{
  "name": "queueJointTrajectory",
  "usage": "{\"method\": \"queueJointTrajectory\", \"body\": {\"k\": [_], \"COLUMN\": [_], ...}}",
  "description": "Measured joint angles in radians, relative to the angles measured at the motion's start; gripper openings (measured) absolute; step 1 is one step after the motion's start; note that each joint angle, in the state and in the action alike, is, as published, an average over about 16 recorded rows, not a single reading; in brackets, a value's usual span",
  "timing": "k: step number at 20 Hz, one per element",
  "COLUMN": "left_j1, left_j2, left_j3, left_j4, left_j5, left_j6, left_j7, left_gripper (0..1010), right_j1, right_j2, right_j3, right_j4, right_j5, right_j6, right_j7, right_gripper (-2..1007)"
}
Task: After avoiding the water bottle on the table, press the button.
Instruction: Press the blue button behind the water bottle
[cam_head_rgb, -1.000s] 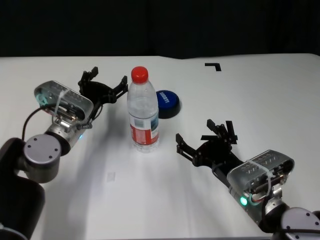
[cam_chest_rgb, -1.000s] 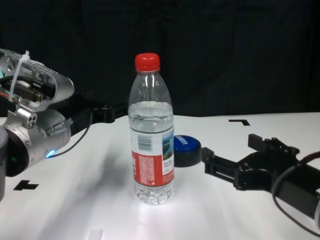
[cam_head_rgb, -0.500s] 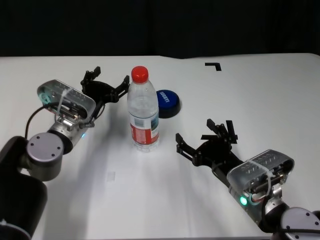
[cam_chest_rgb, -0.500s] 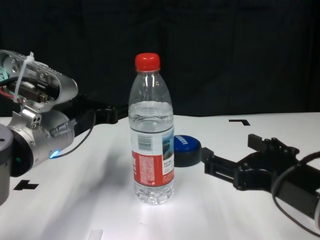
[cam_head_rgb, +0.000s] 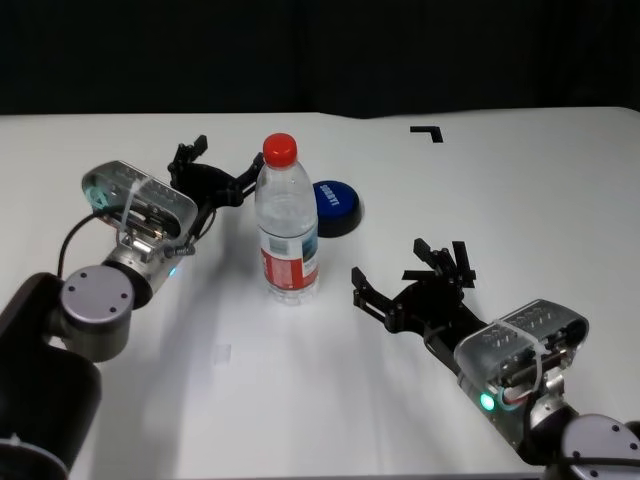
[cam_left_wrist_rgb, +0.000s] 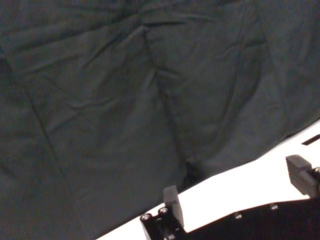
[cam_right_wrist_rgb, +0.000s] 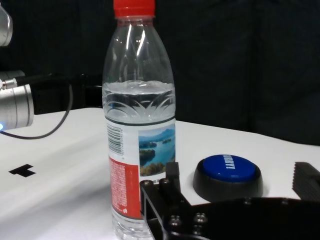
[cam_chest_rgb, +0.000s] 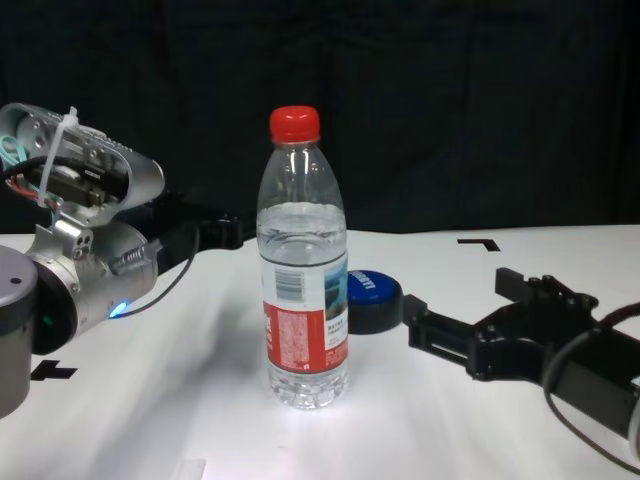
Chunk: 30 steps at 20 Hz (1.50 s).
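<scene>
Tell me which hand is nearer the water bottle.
Left. The left hand hangs close beside the water bottle, level with its upper part on the robot's left. The right hand hangs apart, on the bottle's right.

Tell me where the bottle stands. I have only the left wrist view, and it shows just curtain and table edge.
Observer: The bottle stands upright, close beside the open left gripper, on that gripper's right.
Operator: Place the button.
Observer: The button sits on the table behind the bottle and to its right, apart from it.
Operator: Report the right gripper.
Observer: The right gripper is open, well above the table, nearer than the button and to the bottle's right.
</scene>
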Motion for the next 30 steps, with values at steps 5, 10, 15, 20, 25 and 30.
{"method": "queueJointTrajectory", "body": {"k": [5, 10, 15, 20, 25, 30], "left_j1": [-0.008, -0.017, -0.025, -0.030, -0.034, -0.038], "left_j2": [-0.004, -0.008, -0.013, -0.015, -0.014, -0.010], "left_j3": [0.003, 0.005, 0.006, 0.005, 0.004, 0.002], "left_j4": [0.016, 0.036, 0.055, 0.068, 0.075, 0.078], "left_j5": [-0.002, -0.004, -0.007, -0.009, -0.010, -0.009], "left_j6": [-0.003, -0.006, -0.007, -0.009, -0.011, -0.015], "left_j7": [-0.002, -0.003, -0.003, -0.002, -0.002, -0.002], "left_gripper": [1003, 1003, 1003, 1003, 1003, 1003], "right_j1": [0.000, 0.000, 0.000, 0.000, 0.000, 0.000], "right_j2": [0.000, 0.000, 0.000, 0.000, 0.000, 0.000], "right_j3": [0.000, 0.000, 0.000, 0.000, 0.000, 0.000], "right_j4": [0.000, 0.000, 0.000, 0.000, 0.000, 0.000], "right_j5": [0.000, 0.000, 0.000, 0.000, 0.000, 0.000], "right_j6": [0.000, 0.000, 0.000, 0.000, 0.000, 0.000], "right_j7": [0.000, 0.000, 0.000, 0.000, 0.000, 0.000], "right_gripper": [1003, 1003, 1003, 1003, 1003, 1003]}}
